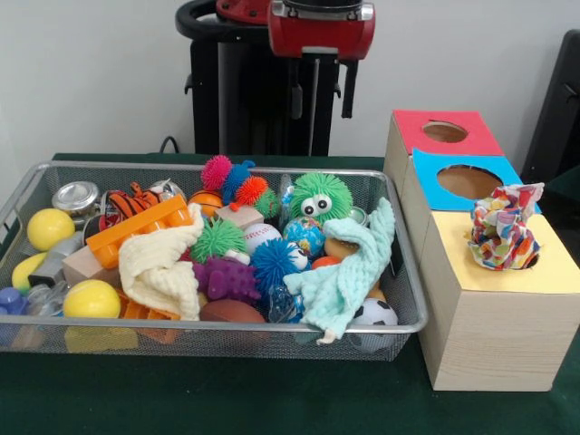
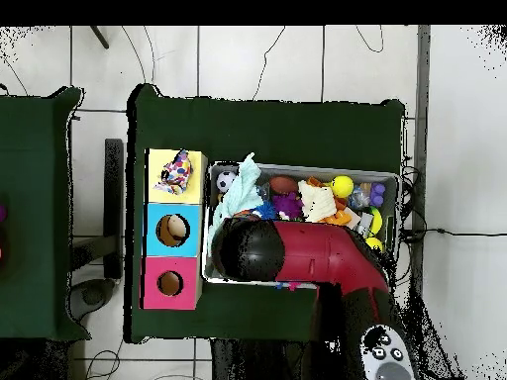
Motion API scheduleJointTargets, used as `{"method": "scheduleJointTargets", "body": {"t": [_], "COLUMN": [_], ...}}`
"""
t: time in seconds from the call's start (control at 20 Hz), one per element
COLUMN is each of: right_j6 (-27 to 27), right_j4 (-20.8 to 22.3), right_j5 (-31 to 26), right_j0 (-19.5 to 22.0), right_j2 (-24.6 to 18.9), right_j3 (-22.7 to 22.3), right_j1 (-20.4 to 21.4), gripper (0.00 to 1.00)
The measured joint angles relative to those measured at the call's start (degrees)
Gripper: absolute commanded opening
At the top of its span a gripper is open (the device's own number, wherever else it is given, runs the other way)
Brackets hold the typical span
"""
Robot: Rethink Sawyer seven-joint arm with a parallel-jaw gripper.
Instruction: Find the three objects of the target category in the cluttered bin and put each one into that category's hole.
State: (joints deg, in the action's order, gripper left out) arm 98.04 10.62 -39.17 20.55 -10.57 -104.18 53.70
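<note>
The wire-mesh bin [image 1: 217, 169] is full of toys and also shows in the overhead view [image 2: 297, 167]. One heart-printed cloth [image 1: 501, 227] sits bunched up in the hole of the yellow-faced box [image 1: 544, 272] and sticks out of it, covering the hole almost fully. It also shows in the overhead view [image 2: 176, 170]. No other heart-printed cloth shows in the bin. My gripper [image 1: 323, 107] hangs high above the bin's far side, open and empty. In the overhead view the arm [image 2: 297, 252] hides it.
A mint-green cloth [image 1: 343, 272] hangs over the bin's right front rim. A cream-yellow cloth [image 1: 163, 267] lies at the middle left. Spiky balls, a green googly-eyed ball [image 1: 319, 197] and yellow balls fill the bin. Blue-faced [image 1: 467, 181] and red-faced [image 1: 444, 132] boxes stand behind the yellow one.
</note>
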Motion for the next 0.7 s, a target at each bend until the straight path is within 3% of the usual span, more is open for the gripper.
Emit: {"method": "scheduleJointTargets", "body": {"t": [0.5, 0.55, 0.7], "right_j6": [0.0, 0.0, 0.0], "right_j4": [2.67, 2.88, 2.93], "right_j5": [-8.7, -9.8, -10.08], "right_j0": [-6.03, -7.12, -7.53], "right_j2": [-0.02, -0.02, 0.0], "right_j3": [7.55, 9.14, 9.82], "right_j1": [-0.13, -0.14, -0.14], "gripper": [1.0, 0.0, 0.0]}}
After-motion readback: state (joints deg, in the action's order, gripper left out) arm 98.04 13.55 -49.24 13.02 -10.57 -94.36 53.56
